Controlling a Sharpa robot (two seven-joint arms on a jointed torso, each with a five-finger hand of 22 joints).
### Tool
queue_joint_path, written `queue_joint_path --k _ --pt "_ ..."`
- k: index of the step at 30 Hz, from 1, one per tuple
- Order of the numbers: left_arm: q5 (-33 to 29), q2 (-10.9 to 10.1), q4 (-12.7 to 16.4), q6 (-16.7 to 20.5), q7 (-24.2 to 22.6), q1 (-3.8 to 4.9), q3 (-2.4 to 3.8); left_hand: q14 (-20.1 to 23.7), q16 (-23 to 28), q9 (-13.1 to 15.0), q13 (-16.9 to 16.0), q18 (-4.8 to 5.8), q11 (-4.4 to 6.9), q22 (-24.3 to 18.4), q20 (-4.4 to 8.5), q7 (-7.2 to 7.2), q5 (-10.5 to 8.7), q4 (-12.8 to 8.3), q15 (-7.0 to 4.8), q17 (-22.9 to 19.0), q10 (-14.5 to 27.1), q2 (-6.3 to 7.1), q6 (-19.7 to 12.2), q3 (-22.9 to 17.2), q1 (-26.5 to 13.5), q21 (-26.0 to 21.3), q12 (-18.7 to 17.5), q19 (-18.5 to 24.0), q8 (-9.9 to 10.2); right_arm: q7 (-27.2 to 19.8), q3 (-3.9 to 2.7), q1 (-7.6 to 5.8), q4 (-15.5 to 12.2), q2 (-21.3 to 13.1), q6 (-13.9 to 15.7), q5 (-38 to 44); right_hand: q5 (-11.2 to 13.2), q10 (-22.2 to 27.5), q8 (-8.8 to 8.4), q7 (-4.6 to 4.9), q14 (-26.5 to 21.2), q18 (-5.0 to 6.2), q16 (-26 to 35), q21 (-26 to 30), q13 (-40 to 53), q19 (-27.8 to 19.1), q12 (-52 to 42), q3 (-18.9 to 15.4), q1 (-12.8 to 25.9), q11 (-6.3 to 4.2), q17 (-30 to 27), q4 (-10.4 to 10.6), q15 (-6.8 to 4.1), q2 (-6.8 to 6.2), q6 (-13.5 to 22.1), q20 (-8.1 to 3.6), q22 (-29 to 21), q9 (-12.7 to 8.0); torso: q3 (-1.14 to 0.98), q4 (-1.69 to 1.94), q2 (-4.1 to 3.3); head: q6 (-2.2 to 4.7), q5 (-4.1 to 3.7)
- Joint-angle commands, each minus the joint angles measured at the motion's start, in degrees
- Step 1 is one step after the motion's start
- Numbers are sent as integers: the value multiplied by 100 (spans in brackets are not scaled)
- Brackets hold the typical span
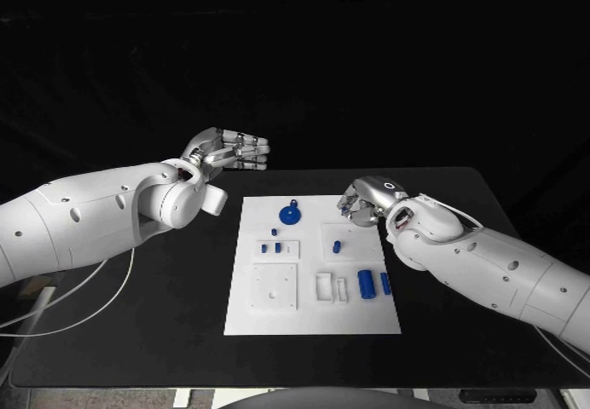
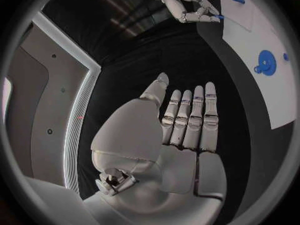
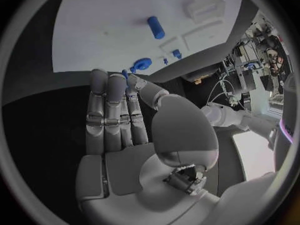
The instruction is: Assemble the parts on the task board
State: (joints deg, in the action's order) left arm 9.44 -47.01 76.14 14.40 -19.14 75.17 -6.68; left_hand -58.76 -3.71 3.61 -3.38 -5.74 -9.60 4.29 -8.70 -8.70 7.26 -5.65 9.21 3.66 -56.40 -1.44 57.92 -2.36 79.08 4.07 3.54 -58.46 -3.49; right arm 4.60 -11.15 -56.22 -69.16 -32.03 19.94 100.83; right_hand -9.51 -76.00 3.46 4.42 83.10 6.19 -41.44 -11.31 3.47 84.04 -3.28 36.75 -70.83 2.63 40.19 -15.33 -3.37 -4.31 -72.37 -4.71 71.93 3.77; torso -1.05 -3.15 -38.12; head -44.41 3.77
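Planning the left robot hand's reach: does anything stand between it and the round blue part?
Nothing visible does. The left robot hand is off the board's far corner; only bare table and board lie between it and the round blue part.

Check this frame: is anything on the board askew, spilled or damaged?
Nothing stands out. The task board lies flat on the table, its blue parts tidy on it. The right hand pinches a small blue part by the board's far right corner; the left hand is open and empty.

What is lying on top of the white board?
On the flat white task board lie small blue parts: a round blue disc and a blue cylinder. The right hand covers the board's far right corner.
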Motion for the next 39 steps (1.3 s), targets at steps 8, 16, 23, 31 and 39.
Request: queue_joint_path --k 8,16,23,31,39 --pt "4 50 -112 -62 -108 12 5 13 26 8 5 -24 -16 -9 -3 1 -20 -5 29 -8 -8 -66 43 19 4 13 20 -19 -13 -469 -15 112 -511 -30 432 -505 -26 -123 19 8 9 94 -24 11 8 185 -16 -40 -6 -102 10 -5 -29 24 -41 -20 13 10 5 -8 34 2 169" --pt "4 111 -229 -54 -135 12 4 13 26 8 5 -24 -16 -9 -3 1 -20 -5 29 -8 -8 -66 43 19 4 13 20 -19 -13 -489 -13 235 -884 43 362 -441 -48 -121 19 9 8 99 -22 9 8 183 -16 -50 -7 -101 13 -11 -27 30 -39 -18 19 10 14 -14 42 17 313" --pt "4 177 -279 -55 -145 12 4 10 25 7 5 -20 -13 -9 1 1 -20 6 22 -8 -14 -73 41 19 7 13 19 -20 -12 -464 83 306 -995 193 243 -276 -54 -121 18 9 8 100 -22 8 8 182 -16 -54 -5 -101 14 -12 -27 35 -37 -17 22 10 19 -1 39 53 328" --pt "4 247 -324 -61 -148 12 4 10 25 7 5 -20 -13 -9 1 1 -20 6 22 -8 -14 -73 41 19 7 13 19 -20 -12 -417 249 345 -1006 325 130 -133 -67 -117 17 10 7 100 -19 8 8 180 -15 -58 0 -99 16 -19 -26 43 -33 -16 27 10 19 -10 38 50 365" --pt "3 289 -346 -64 -153 12 4 10 25 7 5 -20 -13 -9 1 1 -20 6 22 -8 -14 -73 41 19 7 13 19 -20 -12 -384 365 367 -1006 441 75 -42 -75 -115 18 10 8 102 -16 11 8 178 -16 -59 7 -99 16 -28 -26 46 -31 -15 31 10 7 0 26 43 406"
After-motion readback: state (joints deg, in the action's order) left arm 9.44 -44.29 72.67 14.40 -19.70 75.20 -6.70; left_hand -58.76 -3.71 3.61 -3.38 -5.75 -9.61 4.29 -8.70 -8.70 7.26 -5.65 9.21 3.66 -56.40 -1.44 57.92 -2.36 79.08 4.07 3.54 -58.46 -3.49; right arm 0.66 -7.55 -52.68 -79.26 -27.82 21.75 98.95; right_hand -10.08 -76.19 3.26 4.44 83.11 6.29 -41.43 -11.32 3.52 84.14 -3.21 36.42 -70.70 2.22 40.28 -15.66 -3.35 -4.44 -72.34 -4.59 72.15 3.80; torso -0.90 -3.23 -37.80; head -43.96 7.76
